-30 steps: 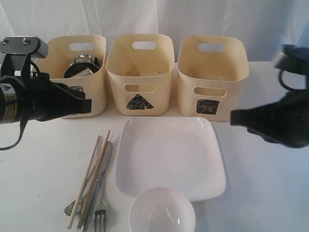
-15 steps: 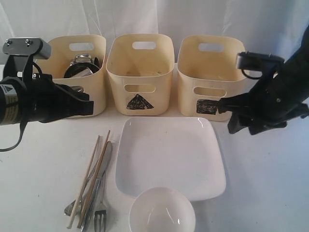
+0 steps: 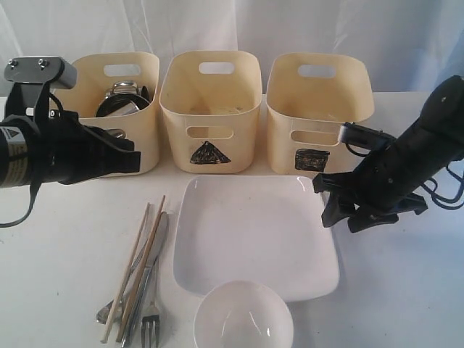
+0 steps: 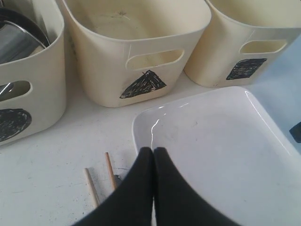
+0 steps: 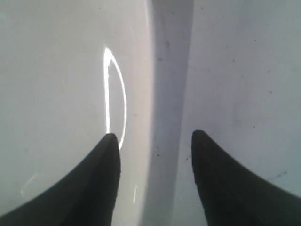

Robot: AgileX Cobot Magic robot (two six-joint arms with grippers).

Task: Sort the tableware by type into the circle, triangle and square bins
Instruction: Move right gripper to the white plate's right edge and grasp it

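The left arm (image 3: 65, 156) hides the front of the circle bin (image 3: 143, 83).

Triangle bin (image 3: 210, 109): cream plastic, smooth, matt.
Square plate (image 3: 254, 232): white, glossy glaze.
Chopsticks (image 3: 157, 221): bare pale wood.
Fork (image 3: 150, 326): shiny metal.
Tabletop (image 3: 58, 275): white, matt.

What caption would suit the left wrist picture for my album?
Shut left claw aimed at the white square plate rim, triangle bin beyond.
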